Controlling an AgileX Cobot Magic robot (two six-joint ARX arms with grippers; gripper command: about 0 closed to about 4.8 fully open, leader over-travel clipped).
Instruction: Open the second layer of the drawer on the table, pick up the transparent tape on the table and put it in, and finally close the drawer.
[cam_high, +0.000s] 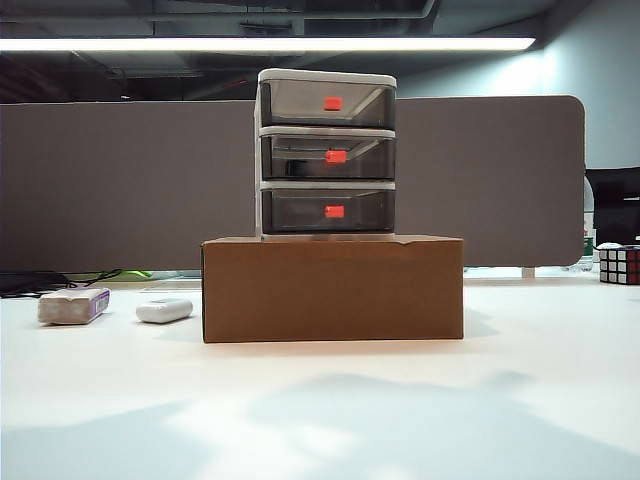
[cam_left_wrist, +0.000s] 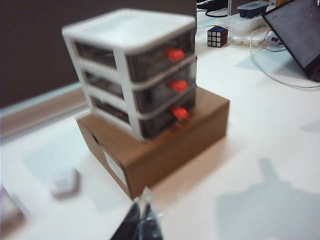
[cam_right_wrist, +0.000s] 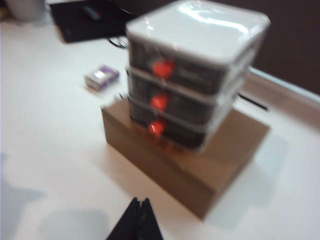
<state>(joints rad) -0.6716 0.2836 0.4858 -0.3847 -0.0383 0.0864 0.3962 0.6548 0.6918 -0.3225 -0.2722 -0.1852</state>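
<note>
I see the drawer (cam_high: 327, 153) standing upright on a brown cardboard box (cam_high: 332, 288) in the middle of the table (cam_high: 320, 410). Its red tabs face me. The second layer of the drawer (cam_high: 328, 157) is pushed in flush. I cannot find the transparent tape. My left gripper (cam_left_wrist: 140, 219) hangs high, fingers pressed together. My right gripper (cam_right_wrist: 139, 216) does too, pointing toward the box. The tabletop in front of the box is bare white.
</note>
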